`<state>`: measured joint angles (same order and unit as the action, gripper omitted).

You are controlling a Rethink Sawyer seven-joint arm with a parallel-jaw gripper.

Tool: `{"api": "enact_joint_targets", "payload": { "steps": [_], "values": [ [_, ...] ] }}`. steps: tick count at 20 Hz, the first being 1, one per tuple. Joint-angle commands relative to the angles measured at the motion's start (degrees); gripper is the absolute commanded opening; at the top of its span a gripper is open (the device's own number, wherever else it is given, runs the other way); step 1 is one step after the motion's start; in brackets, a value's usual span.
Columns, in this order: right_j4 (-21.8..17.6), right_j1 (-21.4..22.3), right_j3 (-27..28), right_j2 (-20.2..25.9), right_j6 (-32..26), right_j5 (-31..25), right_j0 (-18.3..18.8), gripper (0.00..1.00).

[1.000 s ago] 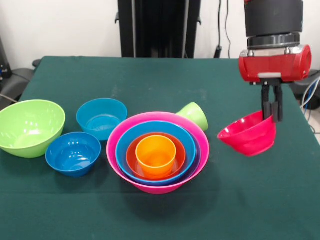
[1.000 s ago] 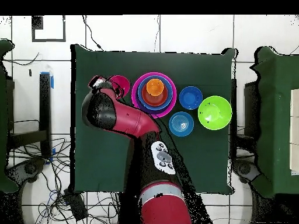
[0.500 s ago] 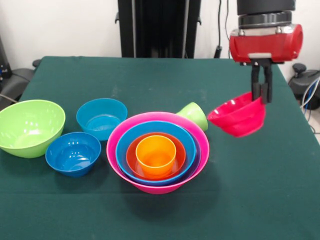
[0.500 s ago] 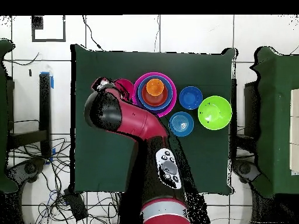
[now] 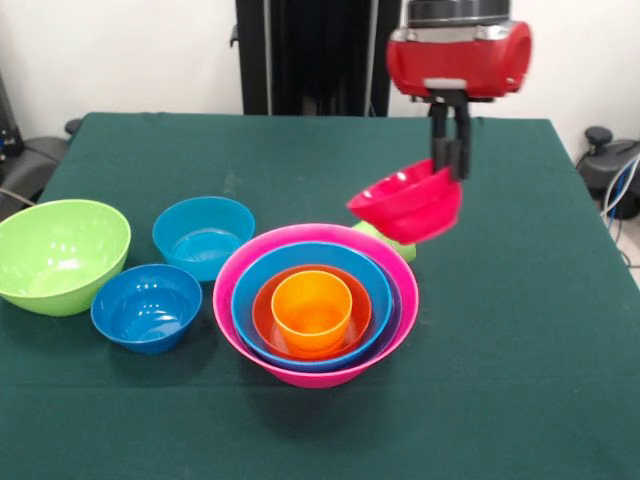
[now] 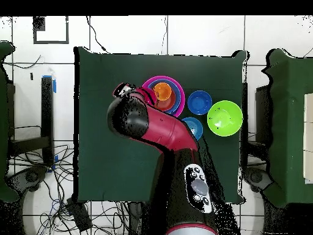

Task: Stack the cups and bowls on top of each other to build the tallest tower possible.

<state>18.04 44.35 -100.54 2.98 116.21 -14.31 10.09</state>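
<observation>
The gripper (image 5: 451,160) hangs above the table (image 5: 540,380) with its fingers closed on the rim of the red-pink bowl (image 5: 408,203) — the bowl is clear of the cloth and tilted, its mouth turned up and toward the table's left edge as the front view shows it.

The tower (image 5: 315,302) stands on the cloth near the middle of the table, somewhat toward the front edge: the big pink bowl (image 5: 228,300) outermost, a blue one and an orange one nested inside, and the orange cup (image 5: 311,310) upright at the centre.

From the held bowl, the tower's centre lies lower and toward the left — the bowl hangs over the pink rim's right part, not over the orange cup.

The lime green cup (image 5: 398,243) lies on its side just behind the tower, mostly hidden under the held bowl.

Judging from this, the bowl needs to travel toward the left and level out before it comes down.
</observation>
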Motion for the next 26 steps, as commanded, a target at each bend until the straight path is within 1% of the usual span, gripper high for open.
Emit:
{"api": "enact_joint_targets", "payload": {
  "steps": [1,7,10,12,16,20,26],
  "values": [
    [-6.26,0.98,-1.44,1.12,-2.60,-8.00,3.36,0.00],
    [-8.97,1.60,-1.48,3.78,-3.82,-8.94,6.93,0.00],
    [-9.91,2.22,-1.42,4.30,-3.97,-10.01,7.84,0.00],
    [-10.68,2.04,-1.34,4.40,-3.68,-9.77,8.19,0.00],
    [-12.54,0.61,-1.02,4.88,-3.47,-7.76,9.23,0.00],
    [-14.40,-0.93,-0.70,6.44,-4.32,-6.14,11.14,0.00],
    [-16.08,-3.37,0.05,8.69,-2.70,-2.97,12.34,0.00]
  ]
}}
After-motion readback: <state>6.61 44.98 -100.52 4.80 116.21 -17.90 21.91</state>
